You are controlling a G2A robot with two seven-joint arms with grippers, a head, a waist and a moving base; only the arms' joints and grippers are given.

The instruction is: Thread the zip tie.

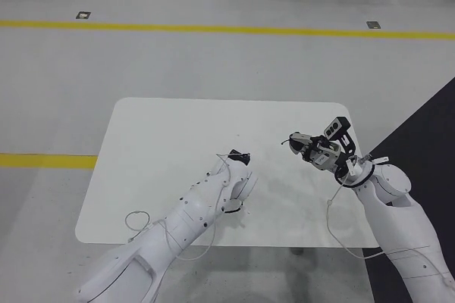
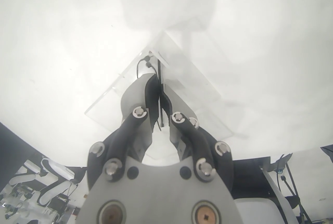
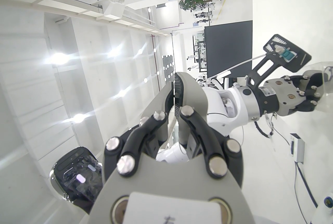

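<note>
The bench [image 1: 174, 151] carried a clear acrylic plate [image 2: 187, 79]. Over it, the left gripper [image 2: 158, 84] pinched the black zip tie [image 2: 159, 68] between its fingers. The right gripper [image 3: 174, 87], fingers pressed together on nothing visible, hung well apart. Likely risk: the thin strap twisting or slipping in that pinch and failing to thread.

From above both arms, the top view looks steeply down on the white round-cornered table [image 1: 159, 144]. The left wrist camera faces that tabletop closely; the right looks sideways, catching the left gripper [image 3: 320, 96].
</note>
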